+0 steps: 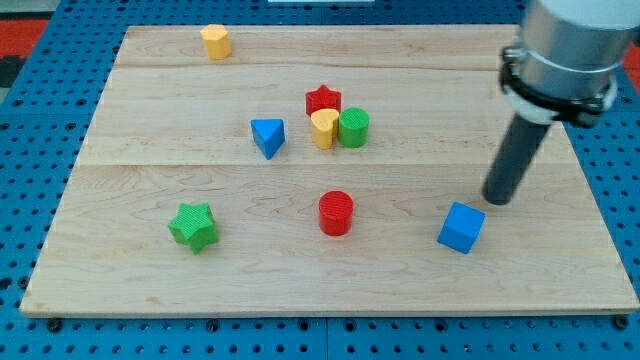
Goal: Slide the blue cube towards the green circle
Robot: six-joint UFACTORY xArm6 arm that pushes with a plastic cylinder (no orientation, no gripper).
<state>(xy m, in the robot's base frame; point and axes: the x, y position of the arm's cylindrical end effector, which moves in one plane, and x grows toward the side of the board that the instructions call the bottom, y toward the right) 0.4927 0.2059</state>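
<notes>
The blue cube (461,227) lies at the view's lower right on the wooden board (140,290). The green circle (354,128) stands near the board's middle, touching a yellow heart (323,128) on its left, with a red star (322,100) just above them. My tip (496,200) is the lower end of the dark rod, close to the blue cube's upper right, a small gap apart from it. The rod hangs from the grey arm at the view's top right.
A blue triangle (267,136) lies left of the yellow heart. A red cylinder (336,213) stands below the middle cluster. A green star (193,226) is at the lower left. A yellow block (215,41) sits near the top edge.
</notes>
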